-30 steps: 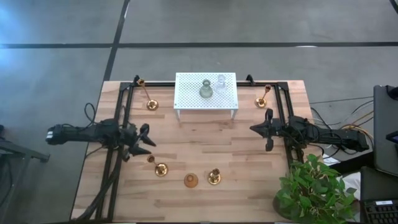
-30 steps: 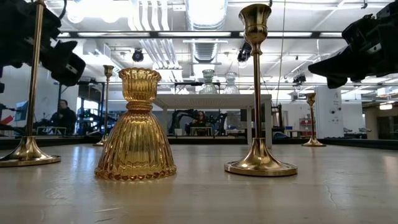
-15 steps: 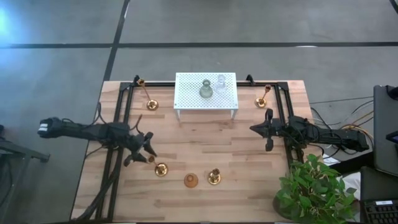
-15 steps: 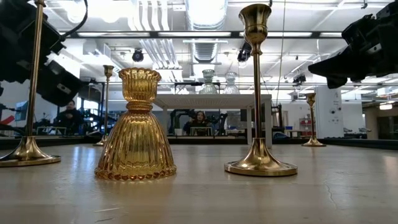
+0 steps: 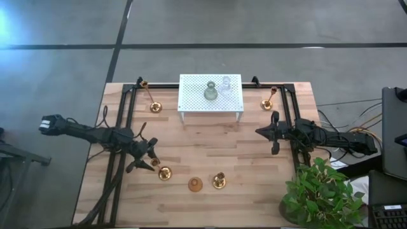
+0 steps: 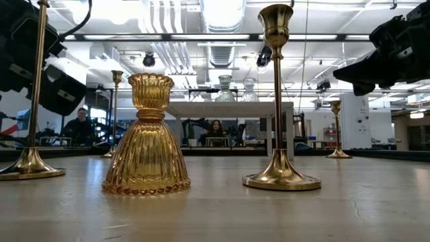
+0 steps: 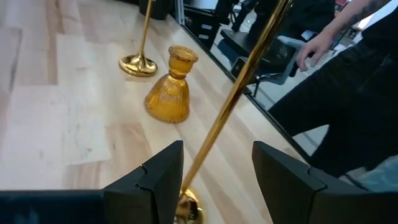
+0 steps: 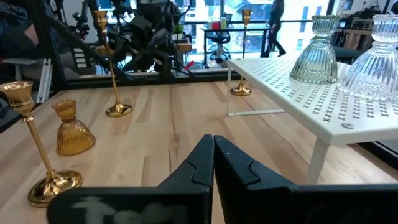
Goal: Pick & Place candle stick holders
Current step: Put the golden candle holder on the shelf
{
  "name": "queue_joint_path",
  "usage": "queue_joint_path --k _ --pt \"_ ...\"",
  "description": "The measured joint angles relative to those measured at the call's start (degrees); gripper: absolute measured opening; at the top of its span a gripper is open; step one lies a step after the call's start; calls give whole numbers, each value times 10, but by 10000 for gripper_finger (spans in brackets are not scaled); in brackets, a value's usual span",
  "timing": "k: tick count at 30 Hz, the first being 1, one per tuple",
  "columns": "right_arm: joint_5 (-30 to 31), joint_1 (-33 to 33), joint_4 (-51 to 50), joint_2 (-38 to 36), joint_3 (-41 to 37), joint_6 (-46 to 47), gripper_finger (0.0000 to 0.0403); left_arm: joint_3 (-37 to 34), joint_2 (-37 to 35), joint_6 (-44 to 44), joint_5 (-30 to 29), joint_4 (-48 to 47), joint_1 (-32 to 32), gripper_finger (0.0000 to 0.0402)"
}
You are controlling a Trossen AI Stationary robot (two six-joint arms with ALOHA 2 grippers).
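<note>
high: left gripper [image 5: 151,158] by the desk's front-left edge, at a tall brass stick [image 5: 160,170]; right gripper [image 5: 266,132] idle near right edge | low: amber holder [image 6: 146,138] nearest, glass holders [image 6: 224,87] on rack [image 6: 228,108] | left wrist: fingers [image 7: 158,177] released, astride the stick's stem | right wrist: fingers clenched, empty

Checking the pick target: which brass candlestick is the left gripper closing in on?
The tall brass candlestick at the front left; its stem stands between the open left gripper fingers. The other brass ones stand apart.
</note>
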Motion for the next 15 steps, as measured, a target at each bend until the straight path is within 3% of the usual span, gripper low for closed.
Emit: queue_joint_path --k 15 --pt "0 0 0 0 0 1 9 2 0 1 -33 106 -13 197"
